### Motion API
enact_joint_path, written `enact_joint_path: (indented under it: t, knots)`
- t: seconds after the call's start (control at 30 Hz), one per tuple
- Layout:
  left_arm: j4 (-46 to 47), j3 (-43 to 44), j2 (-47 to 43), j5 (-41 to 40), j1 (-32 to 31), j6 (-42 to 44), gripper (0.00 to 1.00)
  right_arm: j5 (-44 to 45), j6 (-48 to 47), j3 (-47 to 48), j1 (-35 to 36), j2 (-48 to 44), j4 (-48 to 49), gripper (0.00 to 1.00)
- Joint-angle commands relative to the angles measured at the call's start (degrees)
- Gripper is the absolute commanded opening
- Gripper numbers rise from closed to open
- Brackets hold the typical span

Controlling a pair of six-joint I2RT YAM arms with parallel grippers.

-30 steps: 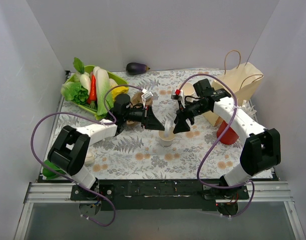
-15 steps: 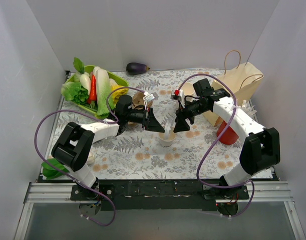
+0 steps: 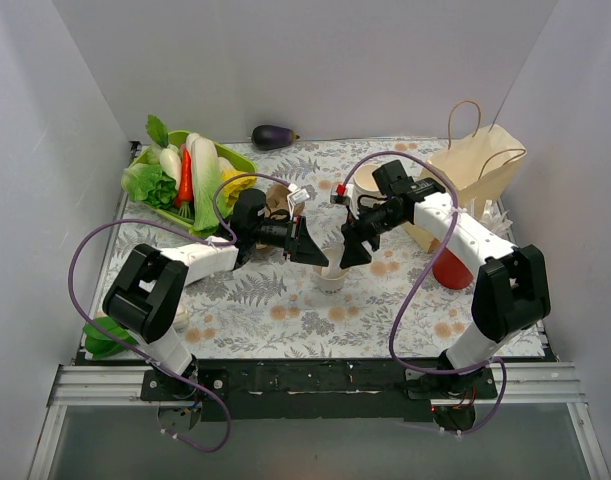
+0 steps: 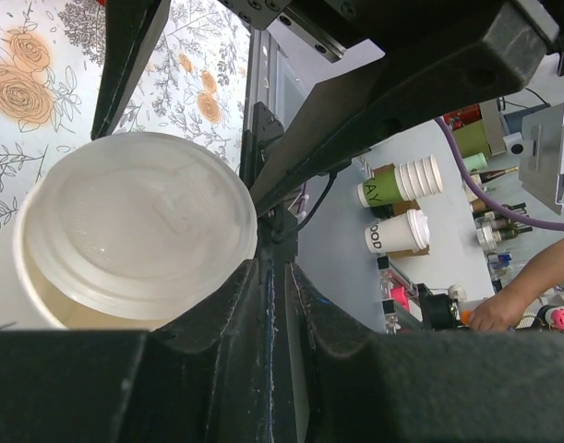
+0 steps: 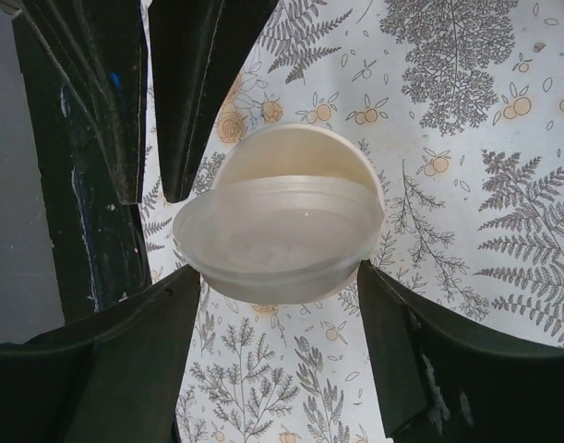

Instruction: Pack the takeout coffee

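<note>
Coffee cup (image 3: 331,280) stands in the middle of the table (image 3: 265,300), well apart from the big paper bag (image 3: 475,165) at the far right, so it is not packed yet. It stands straight up, long way up and down, mouth on top. The lid (image 5: 282,231) sits crooked on it, not pushed down. My right gripper (image 5: 280,269) is open around the lid's edges. My left gripper (image 3: 319,256), beside the cup, is a crack apart, holding nothing.

Bright diffuse light; soft shadows; wrist-view foregrounds dark, blurred.
</note>
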Motion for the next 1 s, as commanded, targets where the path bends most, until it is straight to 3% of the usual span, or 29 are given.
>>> enact_joint_path:
  t: [0.0, 0.23, 0.97]
  knots:
    - [-2.1, 1.9, -2.3, -0.2, 0.4, 2.5, 0.20, -0.1, 0.7, 3.2, 0.4, 0.0, 1.7, 0.75]
    - [-8.3, 3.8, -3.3, -1.8, 0.6, 8.1, 0.32, -0.7, 1.6, 4.2, 0.4, 0.2, 1.8, 0.72]
    - [-19.4, 3.2, -8.3, -9.8, 1.1, 13.8, 0.46, -2.2, 4.6, 7.0, 3.2, 2.0, 2.5, 0.64]
